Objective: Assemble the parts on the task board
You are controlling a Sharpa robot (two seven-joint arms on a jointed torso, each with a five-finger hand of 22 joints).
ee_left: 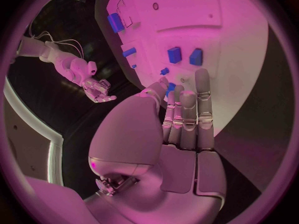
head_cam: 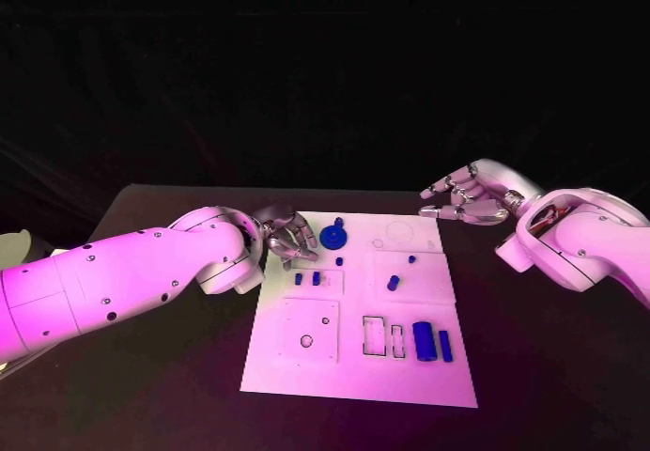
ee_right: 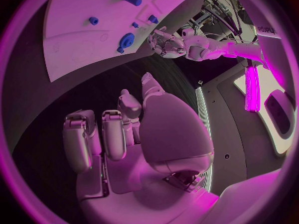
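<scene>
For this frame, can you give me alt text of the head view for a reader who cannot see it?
A white task board lies mid-table with small blue parts scattered on it. The left hand sits at the board's far left corner beside a round blue part; the right hand hovers off its far right corner, fingers curled, holding nothing.

Black table [head_cam: 162,395] is taking up the lower half of the head view, matte, w/ no markings showing on its bare top. Its far edge is running straight across approx. mid-picture, and the far-left corner is showing as a blunt angle. Dark backdrop [head_cam: 325,85] is hanging behind the table, looking like cloth w/ faint vertical folds. A small pale shape [head_cam: 14,246] is poking in at the left edge, beyond the table's side; can't tell what it is.
</scene>
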